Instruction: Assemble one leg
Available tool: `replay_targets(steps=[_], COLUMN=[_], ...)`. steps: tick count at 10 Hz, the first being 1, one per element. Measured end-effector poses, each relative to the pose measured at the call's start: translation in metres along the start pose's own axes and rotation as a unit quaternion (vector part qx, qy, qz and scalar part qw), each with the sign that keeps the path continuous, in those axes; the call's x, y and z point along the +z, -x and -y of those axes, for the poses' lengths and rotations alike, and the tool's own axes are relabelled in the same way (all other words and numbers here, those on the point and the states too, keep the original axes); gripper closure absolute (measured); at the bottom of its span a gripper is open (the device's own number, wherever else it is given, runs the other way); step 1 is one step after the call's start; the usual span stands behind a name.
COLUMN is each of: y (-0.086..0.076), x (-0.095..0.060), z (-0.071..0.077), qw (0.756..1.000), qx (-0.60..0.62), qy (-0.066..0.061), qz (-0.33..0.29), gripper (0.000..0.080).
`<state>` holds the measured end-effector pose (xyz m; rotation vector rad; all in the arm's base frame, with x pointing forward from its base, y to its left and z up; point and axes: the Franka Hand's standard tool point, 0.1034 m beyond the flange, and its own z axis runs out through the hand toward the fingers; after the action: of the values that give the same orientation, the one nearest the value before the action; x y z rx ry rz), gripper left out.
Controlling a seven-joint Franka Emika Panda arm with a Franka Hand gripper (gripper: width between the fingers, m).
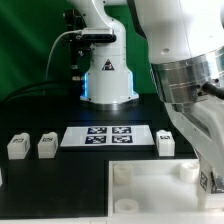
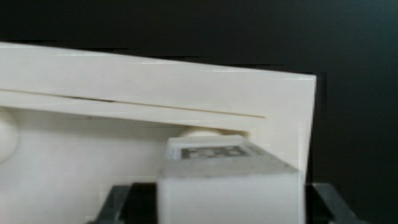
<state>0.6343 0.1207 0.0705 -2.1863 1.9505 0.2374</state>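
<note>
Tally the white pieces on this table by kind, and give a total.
leg: 4, the last one held in the gripper
tabletop with corner sockets: 1
marker board: 1
Total: 6

Worktop (image 1: pixel 40 185) is black, w/ a pale strip along the front in the exterior view. Marker board (image 1: pixel 107 136) lies flat near the middle, thin & white, 4 black-and-white tags in 2 rows. Large white square tray-like piece (image 1: pixel 150 190) sits at the front toward the exterior view's right, in front of the marker board & apart from it; round socket visible at its near-left corner, raised rim round the edge. In the wrist view the same tray-like piece (image 2: pixel 125 110) fills most of the pic, a white slab w/ a groove along it against black.
</note>
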Motion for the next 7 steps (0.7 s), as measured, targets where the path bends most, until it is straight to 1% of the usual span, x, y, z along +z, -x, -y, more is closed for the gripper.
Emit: replay_targets(steps=[1,2,3,4,5,6,7], y=[-0.0001,0.0,0.0014,0.0016,0.0035,0.0027,0.0013], x=[0.0001,0.0,-0.0004,-0.0035,-0.0071,-0.0064,-0.0057], z=[0.0,-0.0001,0.0002,0.0001,0.0013,0.0011,0.0008], qw=[1.0,0.999,0.996,0.981,0.962,0.945,0.926], qx=[-0.013,-0.045,-0.09,-0.194,-0.271,-0.327,-0.376], qy=[0.0,0.0,0.0,0.005,0.007,0.008,0.009], qz=[0.0,-0.001,-0.001,-0.009,-0.018,-0.017,-0.016], gripper=[0.0502,0.0439,0.0253,0.0182,0.0182,0.0156,0.0151])
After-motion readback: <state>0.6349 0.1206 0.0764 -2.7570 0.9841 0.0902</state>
